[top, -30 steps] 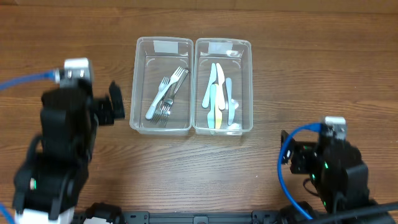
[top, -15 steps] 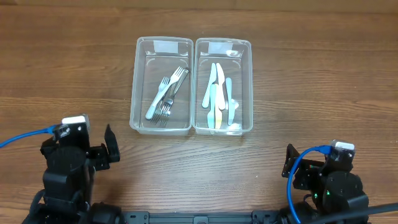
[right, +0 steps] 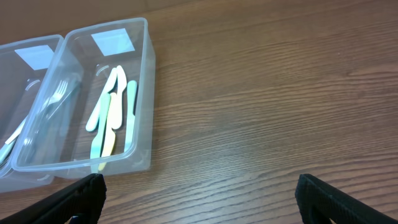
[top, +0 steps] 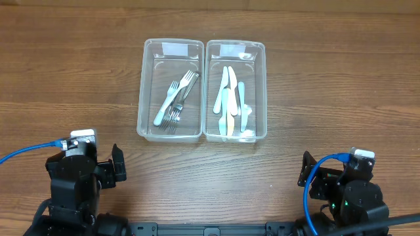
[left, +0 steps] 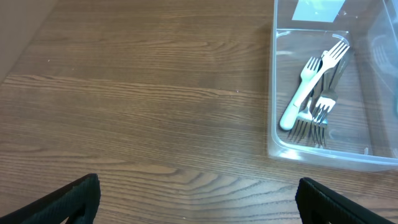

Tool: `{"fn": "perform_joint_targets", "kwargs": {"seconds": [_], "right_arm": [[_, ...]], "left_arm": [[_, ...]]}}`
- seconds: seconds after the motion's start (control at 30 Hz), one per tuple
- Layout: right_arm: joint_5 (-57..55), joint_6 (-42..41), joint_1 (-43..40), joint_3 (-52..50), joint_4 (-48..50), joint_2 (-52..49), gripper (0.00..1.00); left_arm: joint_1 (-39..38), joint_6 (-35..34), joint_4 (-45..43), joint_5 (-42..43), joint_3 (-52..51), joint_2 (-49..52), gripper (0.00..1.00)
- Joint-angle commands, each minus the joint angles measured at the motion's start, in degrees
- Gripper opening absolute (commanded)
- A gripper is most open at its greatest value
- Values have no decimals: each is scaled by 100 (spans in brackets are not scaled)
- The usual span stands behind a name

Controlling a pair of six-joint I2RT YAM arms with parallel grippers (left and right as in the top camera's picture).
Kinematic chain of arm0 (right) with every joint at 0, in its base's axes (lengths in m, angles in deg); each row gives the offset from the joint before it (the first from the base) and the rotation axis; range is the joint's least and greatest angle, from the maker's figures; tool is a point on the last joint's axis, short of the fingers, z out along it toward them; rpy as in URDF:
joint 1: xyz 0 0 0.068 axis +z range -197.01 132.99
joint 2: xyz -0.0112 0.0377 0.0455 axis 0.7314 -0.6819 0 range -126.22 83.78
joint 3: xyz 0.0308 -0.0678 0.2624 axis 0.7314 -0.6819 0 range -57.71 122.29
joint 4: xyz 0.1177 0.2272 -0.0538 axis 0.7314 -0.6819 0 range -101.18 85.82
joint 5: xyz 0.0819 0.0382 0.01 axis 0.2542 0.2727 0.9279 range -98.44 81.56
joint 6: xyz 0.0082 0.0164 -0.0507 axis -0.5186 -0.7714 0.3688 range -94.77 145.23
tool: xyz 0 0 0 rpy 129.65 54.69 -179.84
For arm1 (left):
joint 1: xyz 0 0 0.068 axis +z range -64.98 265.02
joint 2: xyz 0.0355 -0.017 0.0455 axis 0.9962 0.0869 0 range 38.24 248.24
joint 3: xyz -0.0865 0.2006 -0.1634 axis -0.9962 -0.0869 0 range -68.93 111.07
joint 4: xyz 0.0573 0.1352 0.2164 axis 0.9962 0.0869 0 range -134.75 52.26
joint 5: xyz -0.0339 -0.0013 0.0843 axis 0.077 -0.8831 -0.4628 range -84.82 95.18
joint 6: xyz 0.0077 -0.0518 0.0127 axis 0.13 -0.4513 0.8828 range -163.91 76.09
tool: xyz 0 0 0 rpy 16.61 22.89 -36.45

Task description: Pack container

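Overhead: two clear, thin-walled plastic boxes touching side by side in the middle of the wood-grain surface, long axes pointing away from the robot. Fork container on the left, pale plastic and metallic forks heaped on a diagonal. Knife container on the right, smooth pastel knives laid roughly lengthwise. Left gripper low near the front edge, fork container ahead and to its right. Right gripper likewise low, knife container ahead and to its left. Each arm nearer its own box.

Left wrist: black fingers spread wide at the lower corners, nothing between them but bare wood. Fork container up and to the right, some tines toward the camera.

Right wrist: fingers equally wide apart, holding nothing. Knife container up and to the left, rounded corners, glossy walls. No loose cutlery visible outside the boxes, so packing probably done.
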Motion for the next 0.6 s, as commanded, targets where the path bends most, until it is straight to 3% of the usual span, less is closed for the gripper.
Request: {"fn": "perform_joint_targets", "kwargs": {"seconds": [0.0,0.33,0.57], "right_arm": [[-98,-31,26,-4,22,24,100],[511,-2,-870,-168,205,933,100],[879,0,-1119,-1606,1637,1882,100]], "left_arm": [[20,-98,-11,-72,-35,-37,100],[20,-98,-11,-74,-35,-37,100],[20,-98,-11,-72,-35,-37,100]]}}
